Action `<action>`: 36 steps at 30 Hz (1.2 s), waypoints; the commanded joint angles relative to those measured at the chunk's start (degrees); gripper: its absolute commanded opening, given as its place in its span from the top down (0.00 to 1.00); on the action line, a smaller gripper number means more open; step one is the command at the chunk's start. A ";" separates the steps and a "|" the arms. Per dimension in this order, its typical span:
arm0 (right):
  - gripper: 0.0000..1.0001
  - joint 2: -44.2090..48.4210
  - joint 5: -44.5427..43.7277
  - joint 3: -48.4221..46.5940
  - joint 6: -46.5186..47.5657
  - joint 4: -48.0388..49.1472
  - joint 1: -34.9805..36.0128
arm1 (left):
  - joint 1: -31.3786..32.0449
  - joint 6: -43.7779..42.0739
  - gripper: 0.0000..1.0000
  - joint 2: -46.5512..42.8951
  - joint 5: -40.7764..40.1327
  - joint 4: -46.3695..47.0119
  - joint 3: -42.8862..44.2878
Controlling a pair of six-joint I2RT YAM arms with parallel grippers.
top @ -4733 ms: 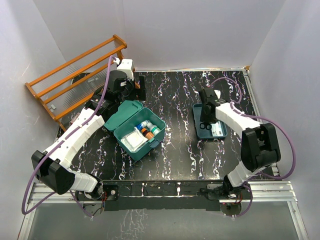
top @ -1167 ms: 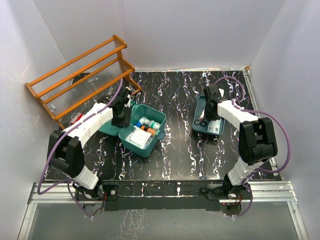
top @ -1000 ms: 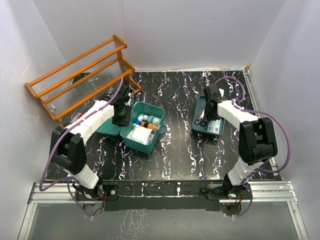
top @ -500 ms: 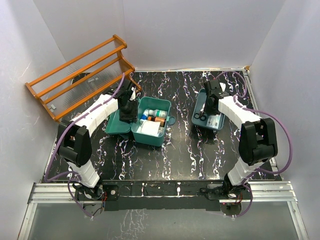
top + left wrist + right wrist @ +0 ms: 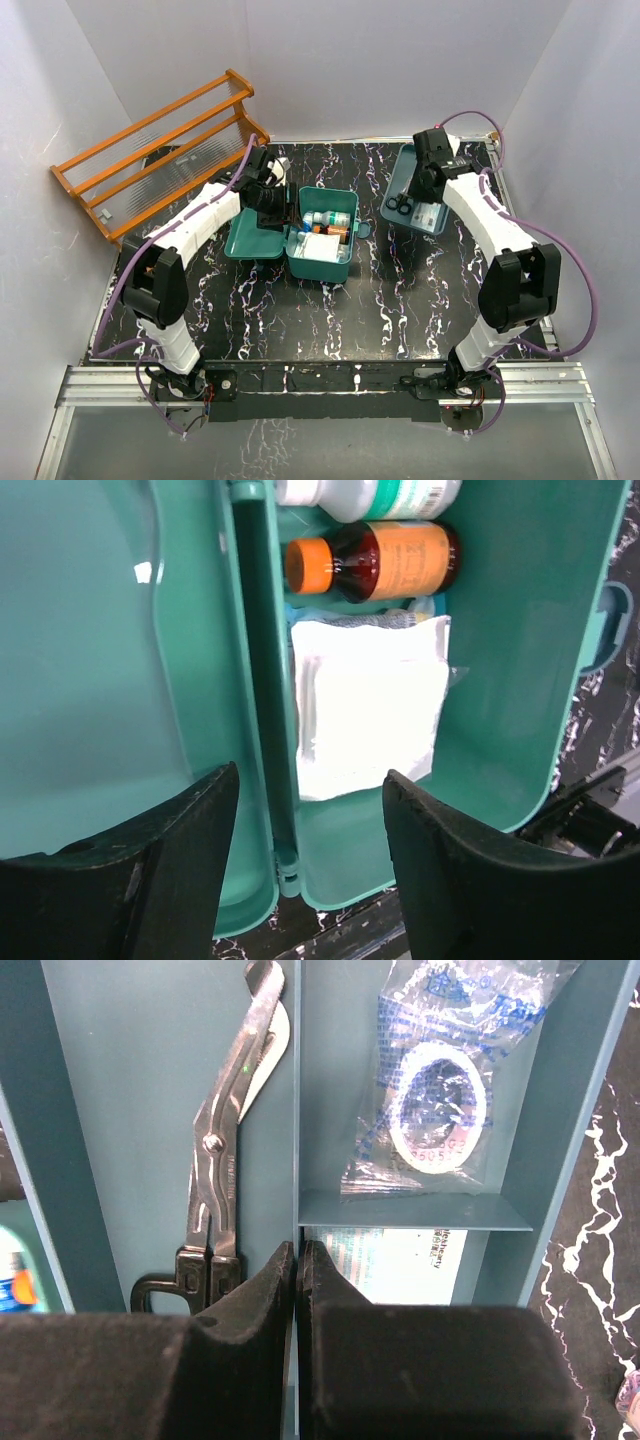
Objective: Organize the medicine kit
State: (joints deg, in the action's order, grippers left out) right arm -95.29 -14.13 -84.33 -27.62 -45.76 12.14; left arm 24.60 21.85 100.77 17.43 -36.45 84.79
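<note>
Nothing legible; plastic packet [image 5: 452, 1075] print, amber bottle [image 5: 395, 560] label seemingly too blurred

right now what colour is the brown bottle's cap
Orange cap, clearest in the left wrist view.

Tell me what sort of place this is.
Probably a robotics lab test cell: plain white walls box in a black marbled table, left arm and right arm are bolted to an aluminium frame, and the medicine kit looks staged.
</note>
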 commanded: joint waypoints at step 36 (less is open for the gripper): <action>1.00 -20.98 -2.84 -36.48 -17.21 -19.44 28.19 | -0.83 3.31 0.58 -3.39 -15.69 -2.07 -4.03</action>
State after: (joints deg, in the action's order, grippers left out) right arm -117.25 -14.26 -118.50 -42.63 -64.45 40.21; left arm 24.10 25.80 97.89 -0.21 -37.34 82.11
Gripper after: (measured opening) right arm 0.012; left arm 0.421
